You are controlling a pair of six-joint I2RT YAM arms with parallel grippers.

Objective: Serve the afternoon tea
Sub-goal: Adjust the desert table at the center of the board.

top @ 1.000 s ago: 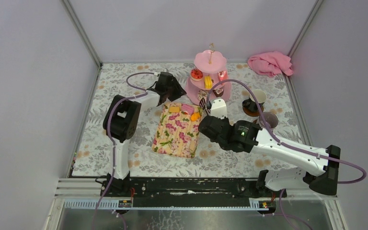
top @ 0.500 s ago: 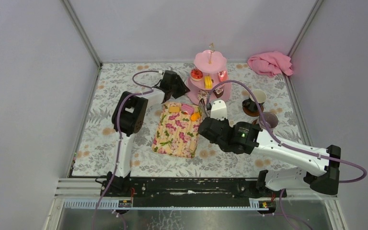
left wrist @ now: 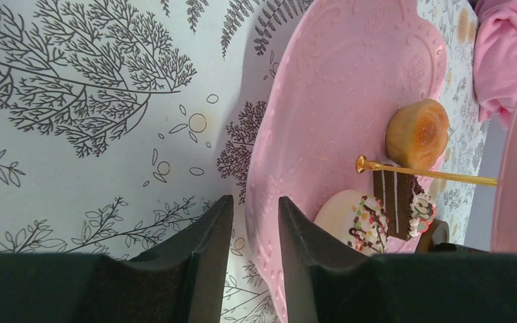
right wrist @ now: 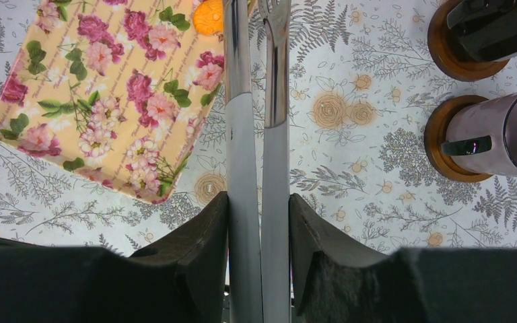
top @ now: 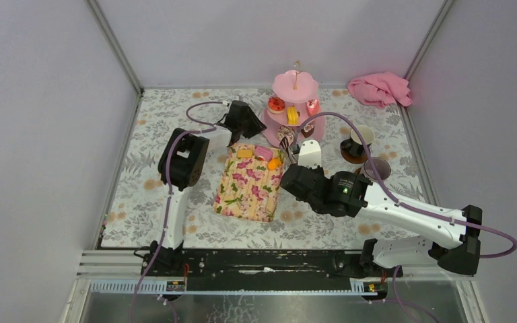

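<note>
The pink three-tier stand (top: 295, 108) stands at the back with toy cakes on its tiers. My left gripper (left wrist: 256, 202) straddles the rim of its bottom plate (left wrist: 350, 87), one finger outside and one inside. The jaws are narrow but open, with a sliver of cloth showing beside the rim. A tart (left wrist: 417, 133), a chocolate slice (left wrist: 397, 202) and a sprinkled cake (left wrist: 353, 219) lie on that plate. My right gripper (right wrist: 259, 198) is shut on silver tongs (right wrist: 259, 121), whose tips reach past an orange cake (right wrist: 210, 15) on the floral tray (right wrist: 101, 87) to the front edge of the stand's bottom plate. The black mug (right wrist: 491, 27) and grey mug (right wrist: 505, 134) sit on coasters.
The floral tray (top: 248, 182) lies mid-table with yellow (top: 244, 153), pink (top: 264, 153) and orange (top: 274, 163) cakes at its far end. A pink cloth (top: 379, 89) is bunched at the back right corner. The mugs (top: 360, 138) stand right of the stand.
My left arm has reached further in toward the stand and its jaws have narrowed around the bottom plate's rim. The right arm with the tongs has shifted only slightly.
</note>
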